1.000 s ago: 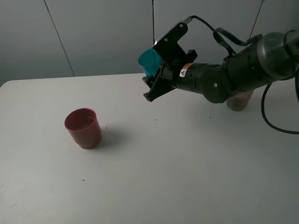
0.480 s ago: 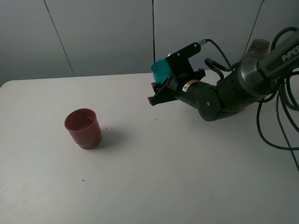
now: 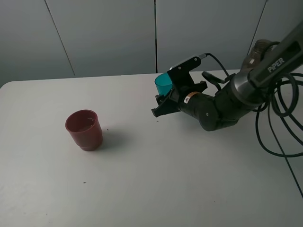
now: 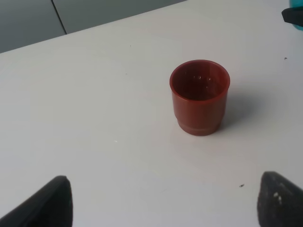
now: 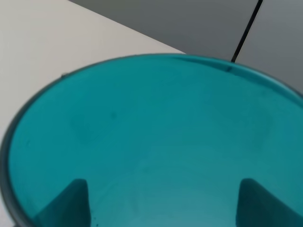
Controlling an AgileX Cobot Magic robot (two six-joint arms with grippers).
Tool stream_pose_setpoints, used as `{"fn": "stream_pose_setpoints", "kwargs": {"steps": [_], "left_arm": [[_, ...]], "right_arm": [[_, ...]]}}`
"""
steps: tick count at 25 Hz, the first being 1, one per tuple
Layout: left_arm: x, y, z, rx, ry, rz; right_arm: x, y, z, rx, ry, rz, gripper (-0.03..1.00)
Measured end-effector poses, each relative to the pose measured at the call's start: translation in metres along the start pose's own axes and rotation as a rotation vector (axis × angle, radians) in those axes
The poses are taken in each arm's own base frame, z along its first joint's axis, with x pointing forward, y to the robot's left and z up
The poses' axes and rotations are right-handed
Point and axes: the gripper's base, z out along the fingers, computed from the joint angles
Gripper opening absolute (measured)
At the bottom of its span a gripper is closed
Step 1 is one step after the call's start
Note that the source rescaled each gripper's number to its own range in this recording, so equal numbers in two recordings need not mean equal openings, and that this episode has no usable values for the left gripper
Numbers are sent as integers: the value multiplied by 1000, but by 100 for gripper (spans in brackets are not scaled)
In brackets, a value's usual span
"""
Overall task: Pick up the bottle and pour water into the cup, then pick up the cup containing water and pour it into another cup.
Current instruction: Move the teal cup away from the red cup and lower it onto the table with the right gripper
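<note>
The dull-red cup [image 3: 84,129] stands upright on the left of the white table [image 3: 142,179]. It also shows in the left wrist view [image 4: 200,97], with droplets on its inner wall. My right gripper [image 3: 163,93] is shut on the teal cup [image 3: 164,83], held upright low over the table's back middle. The teal cup fills the right wrist view [image 5: 156,142], and the fingers [image 5: 71,203] show through its wall. The bottle's neck [image 3: 257,47] shows behind the right arm; its body is hidden. My left gripper [image 4: 165,208] is open and empty, short of the red cup.
Black cables [image 3: 279,123] hang by the right arm at the table's right side. A grey panelled wall [image 3: 109,33] stands behind the table's back edge.
My right arm has pulled back to the right and come down with the teal cup, which has gone from tilted to upright. The red cup has not moved.
</note>
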Motion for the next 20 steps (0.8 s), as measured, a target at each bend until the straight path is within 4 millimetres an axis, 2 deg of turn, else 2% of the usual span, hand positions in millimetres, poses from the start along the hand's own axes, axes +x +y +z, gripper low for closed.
{"fn": "stream_pose_setpoints", "kwargs": {"steps": [12, 20], "left_arm": [[0, 0, 0, 0, 0, 4], [0, 0, 0, 0, 0, 4]], "right_arm": [[2, 0, 0, -2, 18, 10, 4], [21, 2, 6, 13, 85, 122, 4]]}}
